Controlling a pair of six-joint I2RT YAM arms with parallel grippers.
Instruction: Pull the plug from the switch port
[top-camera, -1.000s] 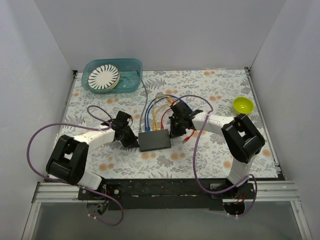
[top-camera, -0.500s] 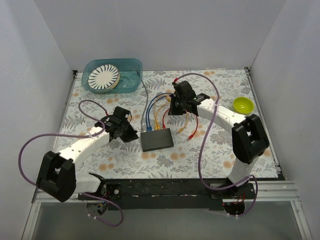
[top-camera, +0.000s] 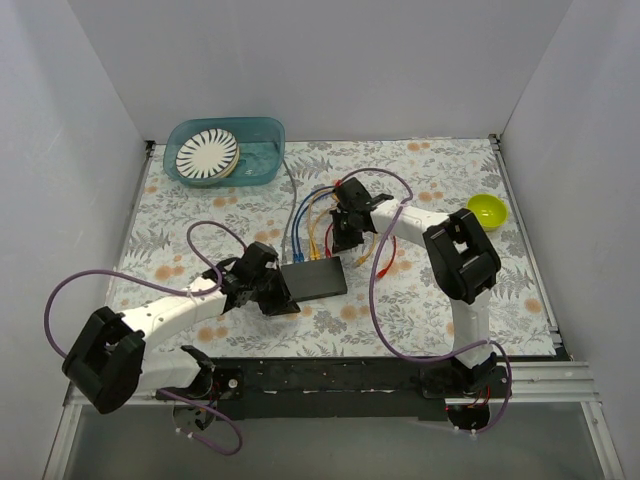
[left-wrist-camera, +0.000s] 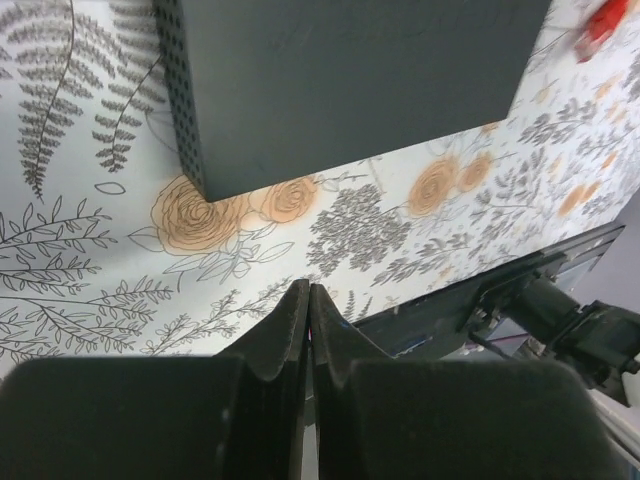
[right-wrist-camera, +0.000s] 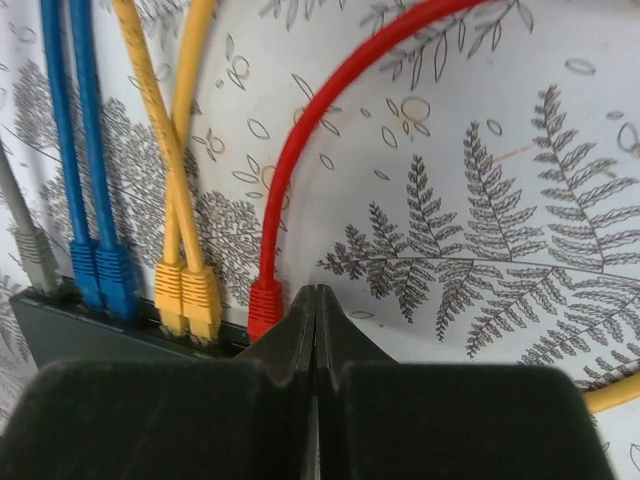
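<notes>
The switch (top-camera: 313, 279) is a flat, matte-black rectangular box lying flat near the middle of the flowered tabletop (top-camera: 450, 310), turned slightly askew. Its socket edge faces away from the arm bases. In your left wrist view its top (left-wrist-camera: 340, 90) is plain and dull, and the short side wall is dotted with small vent holes. Along the far edge, your right wrist view shows six plugs seated in a row: a grey plug (right-wrist-camera: 38, 258), two blue plugs (right-wrist-camera: 100, 272), two yellow plugs (right-wrist-camera: 188, 295) and a red plug (right-wrist-camera: 265, 308), each cable running away across the tabletop.

Your right jaws are pressed together with nothing between them. Their tips sit just beside the red plug, on its outer side, at the socket edge of the switch (right-wrist-camera: 70, 325); you cannot tell whether they touch it.

Your left jaws are likewise closed tight and empty. They hover over bare tabletop close to the switch's near left corner, with a strip of the flowered tabletop showing between tips and box.
</notes>
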